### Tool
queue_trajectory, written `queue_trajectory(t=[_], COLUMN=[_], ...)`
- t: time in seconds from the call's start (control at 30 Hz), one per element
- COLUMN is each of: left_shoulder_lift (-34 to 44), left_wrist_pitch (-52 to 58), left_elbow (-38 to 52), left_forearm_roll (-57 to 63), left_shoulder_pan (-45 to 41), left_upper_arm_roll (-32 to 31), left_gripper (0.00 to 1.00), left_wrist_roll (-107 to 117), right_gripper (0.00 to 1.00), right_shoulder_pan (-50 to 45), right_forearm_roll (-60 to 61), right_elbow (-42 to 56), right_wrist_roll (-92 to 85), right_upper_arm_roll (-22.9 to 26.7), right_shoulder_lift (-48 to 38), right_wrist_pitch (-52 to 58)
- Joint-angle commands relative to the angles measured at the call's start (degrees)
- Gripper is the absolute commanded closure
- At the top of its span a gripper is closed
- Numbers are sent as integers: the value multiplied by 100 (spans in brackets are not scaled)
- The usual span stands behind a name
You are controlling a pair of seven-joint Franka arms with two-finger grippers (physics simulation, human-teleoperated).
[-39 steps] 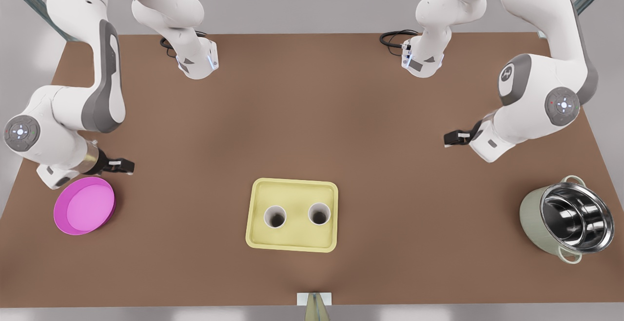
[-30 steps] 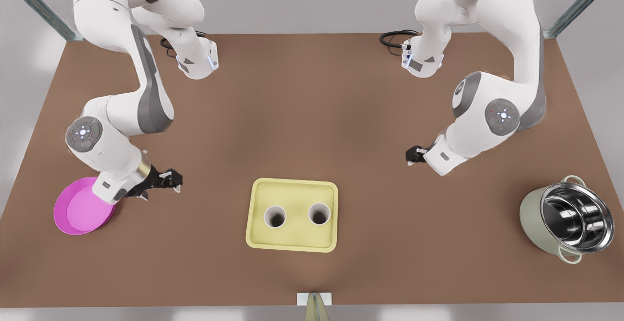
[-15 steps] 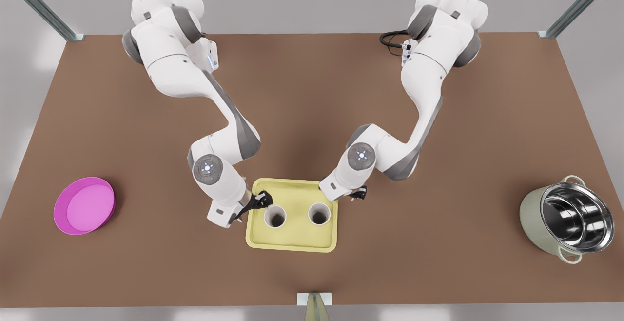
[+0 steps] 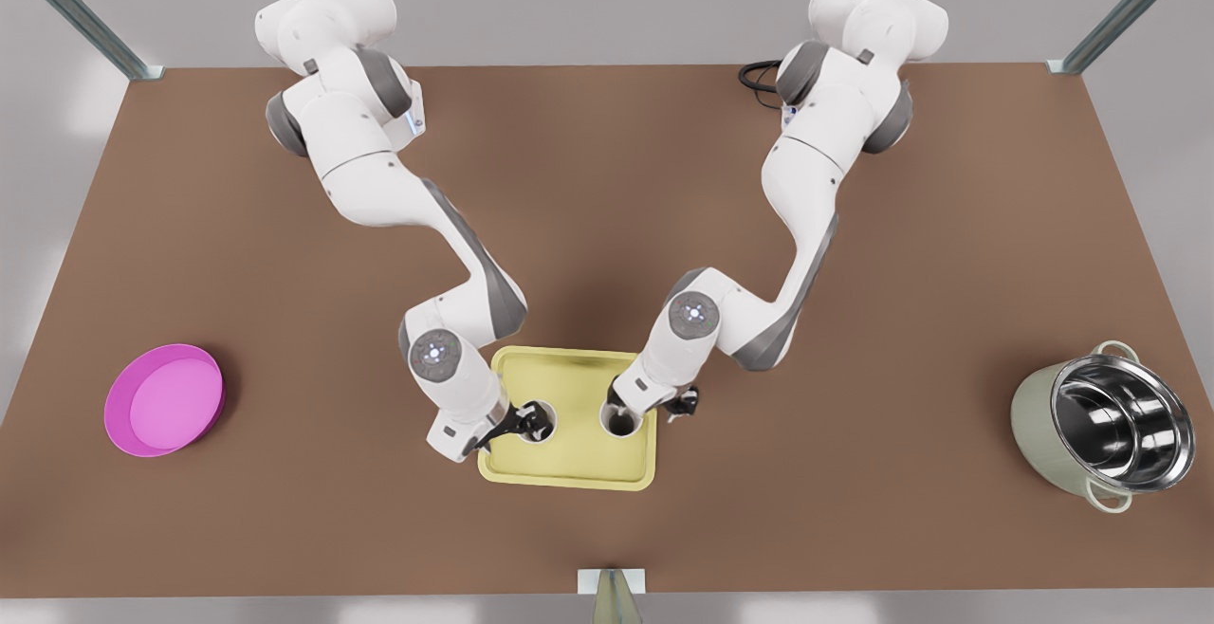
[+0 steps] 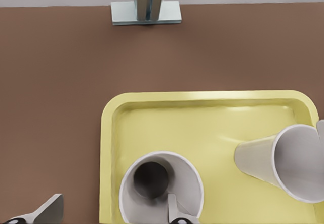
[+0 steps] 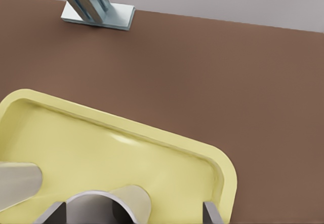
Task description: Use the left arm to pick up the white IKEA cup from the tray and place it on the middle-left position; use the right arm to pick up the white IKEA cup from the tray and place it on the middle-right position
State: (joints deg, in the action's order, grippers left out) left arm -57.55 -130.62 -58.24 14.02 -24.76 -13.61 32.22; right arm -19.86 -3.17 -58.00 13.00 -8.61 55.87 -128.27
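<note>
On a brown table (image 4: 607, 226) a pale yellow tray (image 4: 569, 463) sits near the front edge, at the middle. Two white cups stand upright in it, side by side and apart from each other: the cup on the front view's left (image 4: 537, 422) and the cup on the front view's right (image 4: 621, 419).

The left gripper (image 4: 520, 420) reaches in from the front view's right and is down at the rim of the right-hand cup. In the left wrist view its fingers are spread: one fingertip (image 5: 173, 211) sits inside that cup's (image 5: 161, 188) mouth against the wall, and the other (image 5: 48, 211) is outside the tray (image 5: 202, 117) over the table (image 5: 50, 82). The fingers are parted and not closed on the cup wall.

The right gripper (image 4: 654, 406) comes in from the front view's left and hangs low over the other cup. In the right wrist view its two fingertips (image 6: 55, 213) stand wide apart with that cup's rim (image 6: 109, 203) between them; whether a pad touches the rim is hard to tell. It grips nothing. The neighbouring cup (image 6: 17, 183) shows at the edge of the same view, inside the tray (image 6: 152, 148).

A round magenta dish (image 4: 163, 399) lies well off toward the front view's left, and a steel pot with two handles (image 4: 1105, 425) well off toward the right. A metal post on a base plate (image 4: 612, 588) stands at the table's front edge.
</note>
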Motion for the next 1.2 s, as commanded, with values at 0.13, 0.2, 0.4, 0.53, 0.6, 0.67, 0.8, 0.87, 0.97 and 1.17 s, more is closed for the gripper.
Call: queue_trajectory(t=[0.13, 0.2, 0.4, 0.53, 0.6, 0.67, 0.8, 0.87, 0.97, 1.17], left_shoulder_lift=[-20, -37, -178, -257, -301, -327, -319, -318, -301, -116], left_wrist_pitch=[-254, -254, -298, -307, -342, -359, -395, -359, -307, 185], left_elbow=[-4, -4, -56, -56, -48, -48, -39, -39, -39, -30], left_forearm_roll=[31, 31, 13, 13, 13, 22, 13, 5, -13, -48], left_shoulder_pan=[-29, -38, -117, -117, -126, -126, -161, -161, -161, -144], left_upper_arm_roll=[192, 192, 192, 192, 192, 192, 183, 166, 157, 157], left_gripper=[0, 0, 0, 0, 1, 2, 33, 49, 61, 79], left_wrist_roll=[250, 214, 267, 258, 258, 258, 337, 346, 364, 373], right_gripper=[0, 0, 5, 34, 61, 74, 94, 96, 97, 98], right_shoulder_pan=[-9, -9, -18, -18, -18, -18, -18, -9, 131, 1309], right_forearm_roll=[9, 9, 27, 53, 53, 53, 44, 44, 53, 53], right_elbow=[-212, -309, -529, -529, -511, -476, -458, -449, -449, -441], right_wrist_roll=[546, 563, 589, 616, 616, 616, 616, 616, 424, -1475], right_upper_arm_roll=[-9, -9, -18, -18, -18, -18, -18, 0, 88, 0], right_shoulder_lift=[-24, -24, -15, -6, -15, -24, -68, -164, -647, -1157], right_wrist_pitch=[-41, -41, -32, -32, 188, 293, 417, 601, 1488, 2667])
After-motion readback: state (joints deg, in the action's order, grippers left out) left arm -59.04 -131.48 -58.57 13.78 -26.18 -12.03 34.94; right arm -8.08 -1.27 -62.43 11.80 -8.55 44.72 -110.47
